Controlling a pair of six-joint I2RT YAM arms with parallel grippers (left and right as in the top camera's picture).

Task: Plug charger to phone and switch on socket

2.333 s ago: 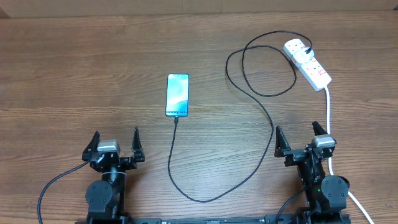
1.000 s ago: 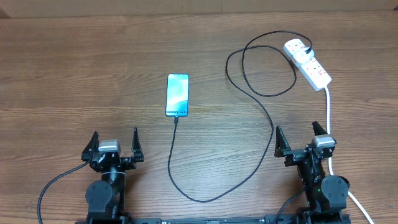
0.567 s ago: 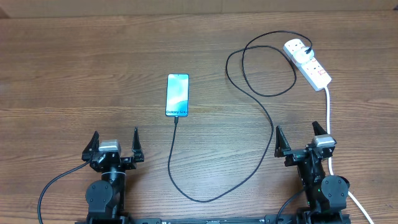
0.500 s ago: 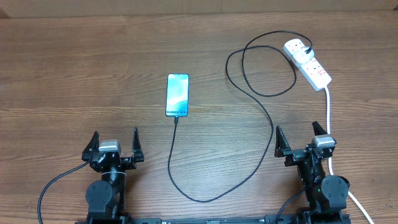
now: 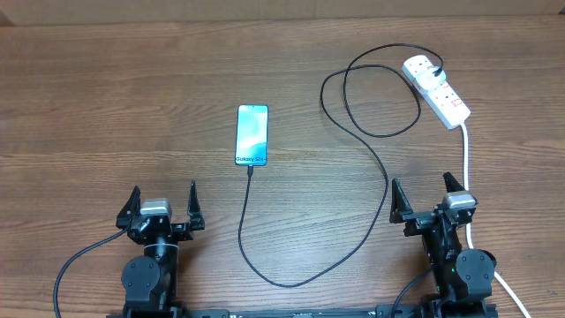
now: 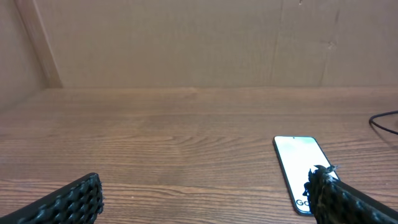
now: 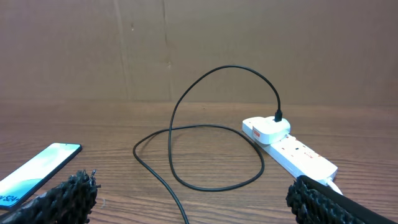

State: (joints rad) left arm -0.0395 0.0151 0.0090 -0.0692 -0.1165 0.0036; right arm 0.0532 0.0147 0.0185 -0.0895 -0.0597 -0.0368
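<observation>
Now, left fingers (image 5: 194, 210) and right fingers (image 5: 396, 201) sit spread, empty, near edge. Charger (image 7: 230, 67) tip meets the phone (image 5: 252, 135) at its near end, centre tabletop (image 5: 106, 106), seemingly plugged. Socket (image 5: 439, 88), far right, switch unreadable; probably flipping it remains.

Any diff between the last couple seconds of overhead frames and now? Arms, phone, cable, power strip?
Nothing visibly changed. The left gripper and right gripper stay parked at the near edge of the table, both open and holding nothing. The phone, black charger cable and power strip lie where they were, with the cable's tip at the phone's bottom edge.
</observation>
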